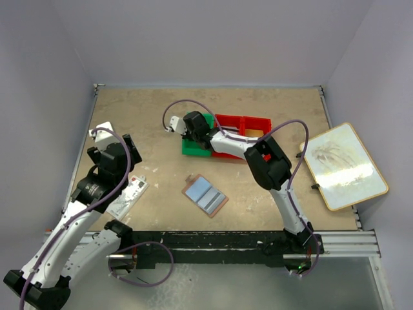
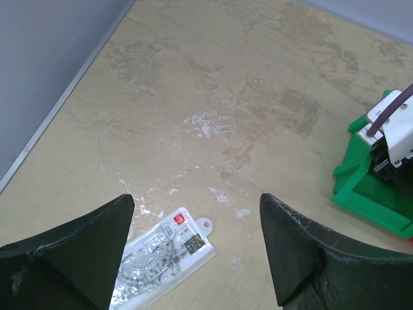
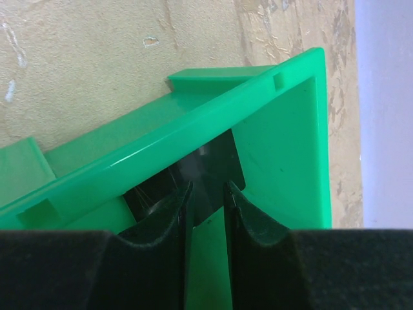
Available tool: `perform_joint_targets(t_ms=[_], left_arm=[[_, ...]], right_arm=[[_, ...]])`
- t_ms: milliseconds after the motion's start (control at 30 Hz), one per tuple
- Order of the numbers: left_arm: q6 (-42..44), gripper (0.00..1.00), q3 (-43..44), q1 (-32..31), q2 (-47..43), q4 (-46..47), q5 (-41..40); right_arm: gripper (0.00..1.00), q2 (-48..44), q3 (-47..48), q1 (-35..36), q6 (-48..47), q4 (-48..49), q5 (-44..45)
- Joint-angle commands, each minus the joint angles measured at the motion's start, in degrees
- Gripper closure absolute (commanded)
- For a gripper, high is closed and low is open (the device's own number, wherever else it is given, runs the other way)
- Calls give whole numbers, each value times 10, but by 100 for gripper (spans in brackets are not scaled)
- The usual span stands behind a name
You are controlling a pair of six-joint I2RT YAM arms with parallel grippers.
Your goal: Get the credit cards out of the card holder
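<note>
Your glossy green plastic bin (image 3: pixel 284 129) holds one flat dark card (image 3: pixel 216 171) at 12 o'clock of your narrowly parted right fingers (image 3: pixel 171 219); left fingers (image 2: pixel 77 258) gape wide

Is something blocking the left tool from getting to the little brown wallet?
Nothing visible does. The card holder lies open on bare table, and the left tool hangs open off to its left. The clear packet lies nearest that tool, apart from the holder.
</note>
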Motion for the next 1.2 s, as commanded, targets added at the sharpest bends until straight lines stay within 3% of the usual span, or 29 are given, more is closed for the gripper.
perform_joint_targets(t_ms=[0, 167, 500, 867, 1067, 1167], left_arm=[[2, 23, 3, 2, -1, 13, -7], [2, 23, 3, 2, 2, 13, -7], [7, 23, 3, 2, 6, 15, 5], [18, 23, -1, 3, 14, 25, 30], [24, 23, -4, 3, 30, 30, 55], [24, 23, -6, 3, 38, 31, 68]], right_arm=[[71, -28, 6, -4, 25, -9, -28], [70, -42, 6, -6, 51, -18, -50], [70, -160, -35, -29, 246, 28, -94], [65, -380, -307, -30, 475, 114, -41], [58, -484, -504, -33, 696, 208, -157], [56, -516, -570, -34, 758, 261, -192]])
